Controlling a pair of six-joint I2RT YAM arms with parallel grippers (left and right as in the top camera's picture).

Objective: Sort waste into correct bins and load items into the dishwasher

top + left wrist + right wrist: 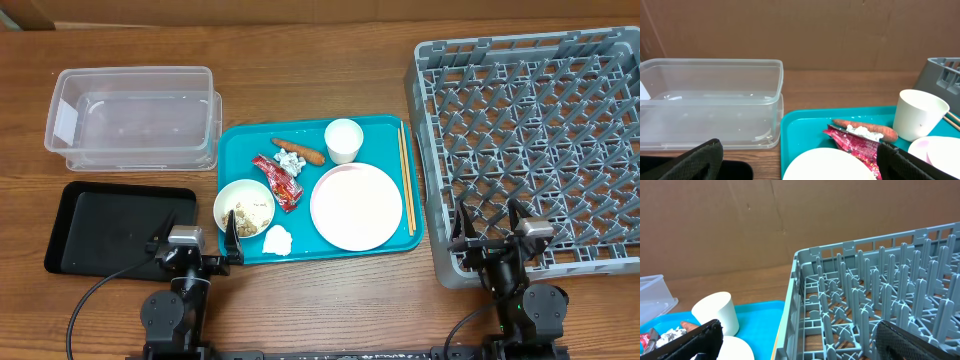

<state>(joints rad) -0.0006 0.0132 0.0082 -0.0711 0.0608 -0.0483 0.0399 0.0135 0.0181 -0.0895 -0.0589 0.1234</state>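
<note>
On the teal tray (pixel 240 145) lie a pale pink plate (pixel 356 206), a whitish cup (pixel 343 140), a white bowl (pixel 244 207) with beige leftovers, a red wrapper (pixel 279 181), an orange carrot stick (pixel 300 150), white paper scraps (pixel 290 160) and chopsticks (pixel 407 178). The clear tub (pixel 135 117) and black tray (pixel 115 228) stand at left, the grey rack (pixel 530 140) at right. My left gripper (pixel 190 245) is open and empty by the bowl. My right gripper (pixel 492 232) is open and empty over the rack's front edge. The left wrist view shows tub (pixel 710 100), wrapper (pixel 855 142), carrot (pixel 865 129), cup (pixel 919 114).
A crumpled white paper piece (pixel 277 239) lies at the tray's front edge. The right wrist view shows the rack (pixel 875 300), the cup (pixel 715 311) and the teal tray (pixel 760 325). A brown cardboard wall stands behind the table.
</note>
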